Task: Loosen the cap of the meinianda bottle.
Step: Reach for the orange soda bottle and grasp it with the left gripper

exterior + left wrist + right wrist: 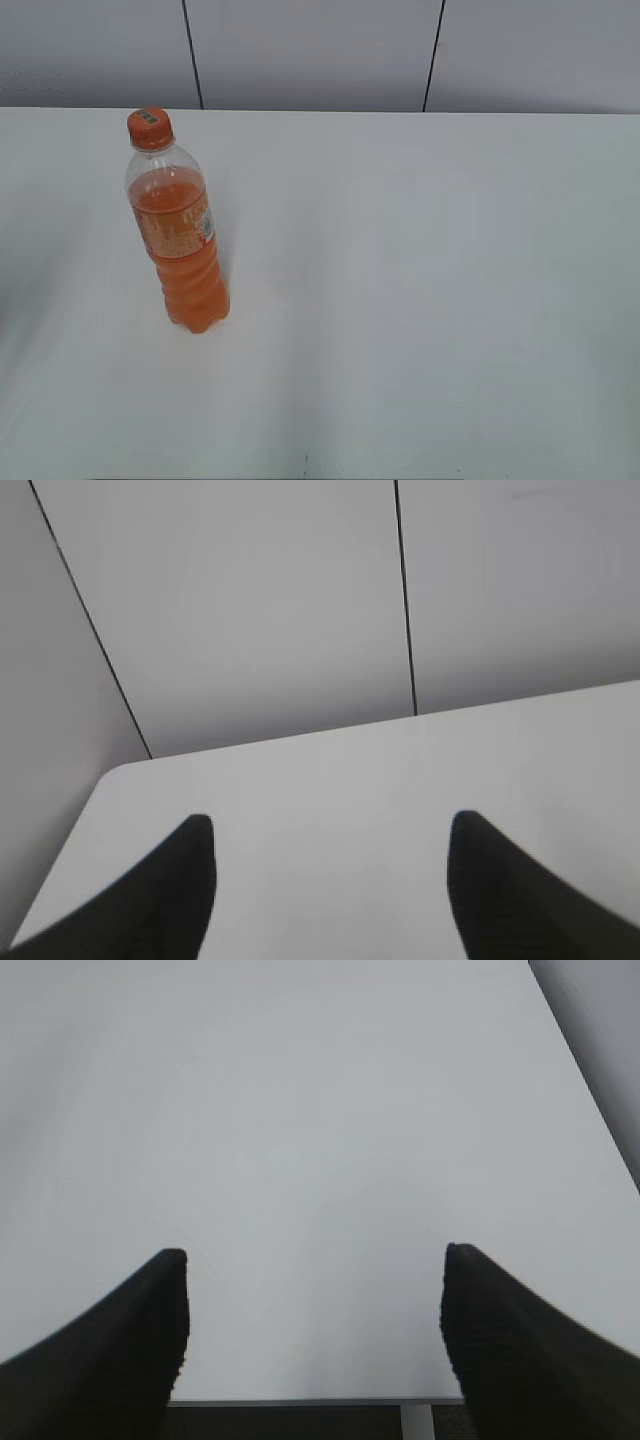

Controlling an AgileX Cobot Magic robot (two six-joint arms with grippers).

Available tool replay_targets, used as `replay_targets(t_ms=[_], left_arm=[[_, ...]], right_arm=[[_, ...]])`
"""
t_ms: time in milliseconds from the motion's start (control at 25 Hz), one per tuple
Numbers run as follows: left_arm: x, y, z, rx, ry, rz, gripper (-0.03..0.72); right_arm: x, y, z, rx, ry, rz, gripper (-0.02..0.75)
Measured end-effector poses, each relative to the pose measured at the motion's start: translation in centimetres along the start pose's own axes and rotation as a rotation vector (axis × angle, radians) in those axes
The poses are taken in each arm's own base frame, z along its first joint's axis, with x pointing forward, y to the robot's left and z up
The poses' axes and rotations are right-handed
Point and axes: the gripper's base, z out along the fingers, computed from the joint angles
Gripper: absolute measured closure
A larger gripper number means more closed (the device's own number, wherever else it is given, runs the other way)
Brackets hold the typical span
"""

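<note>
One bottle: the meinianda bottle (178, 232) stood upright on the white table (420, 300), toward the left side and closer to the near edge than the far one.
Cap: the cap (150, 127) sat on top of the bottle. It looked small, round and orange, with a little dark mark on it.
Left gripper: the left gripper (330, 890) had its two dark fingers apart with nothing between them. It hung at the left side of the table, facing the wall (250, 610).
Right gripper: the right gripper (312, 1335) was wide apart too, with nothing in it. It hung above the near edge of the table.
Where the arms were: neither arm showed in the outside view, so both seemed well apart from the bottle.
Step in hand: I think it was reaching for the bottle.
How to do it well: one gripper should probably hold the bottle body firmly so it cannot spin or tip. The other should come down straight over the cap, pinch its sides, and turn.
Bottle feel: clear, thin plastic with bumpy ribs low down. It may squash if squeezed hard.
Label: orange and smooth, wrapped around the middle.
Drink: orange, filling most of the bottle.
Table feel: flat, smooth and plain white.
</note>
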Motion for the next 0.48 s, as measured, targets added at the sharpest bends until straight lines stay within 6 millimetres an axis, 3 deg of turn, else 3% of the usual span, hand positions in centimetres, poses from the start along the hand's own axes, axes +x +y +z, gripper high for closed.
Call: replay_targets(t_ms=[200, 480], left_arm=[[2.1, -0.4, 3.3, 0.04, 0.062, -0.08, 0.241], [6.3, -0.4, 7.0, 0.086, 0.224, -0.063, 0.258]], right_arm=[[0.0, 0.0, 0.0, 0.001, 0.0, -0.001, 0.15], [0.0, 0.0, 0.0, 0.001, 0.0, -0.001, 0.15]])
